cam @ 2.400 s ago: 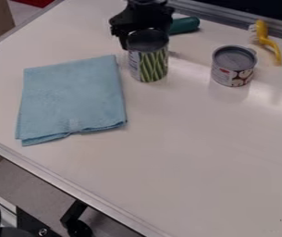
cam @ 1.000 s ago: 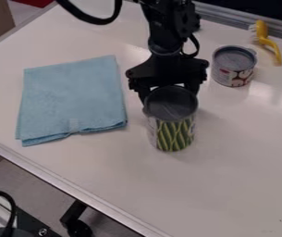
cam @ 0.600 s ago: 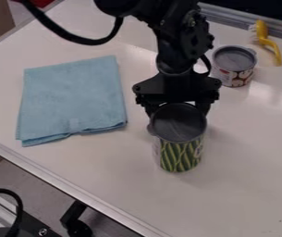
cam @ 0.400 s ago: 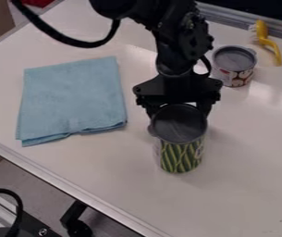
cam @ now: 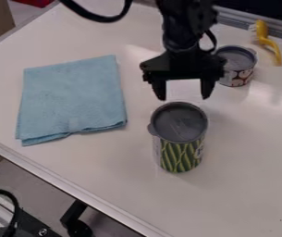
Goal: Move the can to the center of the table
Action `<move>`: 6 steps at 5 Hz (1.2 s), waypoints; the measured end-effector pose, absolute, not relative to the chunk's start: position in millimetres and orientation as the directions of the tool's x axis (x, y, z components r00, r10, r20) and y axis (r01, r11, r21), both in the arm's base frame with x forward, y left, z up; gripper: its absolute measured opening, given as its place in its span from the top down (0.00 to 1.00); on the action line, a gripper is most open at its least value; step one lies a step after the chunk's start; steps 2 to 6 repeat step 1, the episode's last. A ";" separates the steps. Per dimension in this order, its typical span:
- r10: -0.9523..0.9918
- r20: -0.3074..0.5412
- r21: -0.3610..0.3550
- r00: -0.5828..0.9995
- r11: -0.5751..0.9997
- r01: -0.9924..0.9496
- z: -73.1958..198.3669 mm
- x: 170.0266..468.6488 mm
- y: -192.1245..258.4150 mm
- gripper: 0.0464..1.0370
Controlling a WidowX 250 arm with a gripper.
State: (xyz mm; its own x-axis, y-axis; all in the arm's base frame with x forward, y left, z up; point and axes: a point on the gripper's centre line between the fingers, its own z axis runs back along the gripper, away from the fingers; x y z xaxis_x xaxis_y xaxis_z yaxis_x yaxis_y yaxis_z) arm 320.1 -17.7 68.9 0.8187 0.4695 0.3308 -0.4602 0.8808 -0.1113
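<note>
Green and yellow pods pattern the can (cam: 180, 155) that we find upright near the middle of the part of the tabletop (cam: 242, 185) we see. Its grey lid faces up, with a small tab at the rim on the view's left. Just beyond it, toward the top of the view, hangs the black gripper (cam: 184, 97), its two fingers spread well apart, pointing down, with white surface showing between them; we see their tips apart from the can.

To the view's left, we have the folded light blue cloth (cam: 72, 99) lying flat, a strip of white surface separating it from the can. The cloth's lowest corner comes near the metal-trimmed edge (cam: 63, 185), which slants down to the right across the lower left. We see a broader stretch of white between that trim and the can, and the widest stretch spreads from the can toward the view's right and lower right.

Behind the can and to the right, we spot a shorter can (cam: 237, 77) standing upright, partly hidden by the gripper. Beyond that lies a yellow brush (cam: 263, 34) with white bristles, near the metal rail (cam: 242, 21) along the far side.
</note>
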 end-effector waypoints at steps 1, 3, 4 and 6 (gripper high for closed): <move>0.455 0.328 -0.079 0.828 0.886 -0.456 77.8 332.0 -2.5 0.04; 0.455 0.328 -0.079 0.828 0.886 -0.456 77.8 332.0 -2.5 0.04; 0.455 0.328 -0.079 0.828 0.886 -0.456 77.8 332.0 -2.5 0.04; 0.455 0.328 -0.079 0.828 0.886 -0.456 77.8 332.0 -2.5 0.04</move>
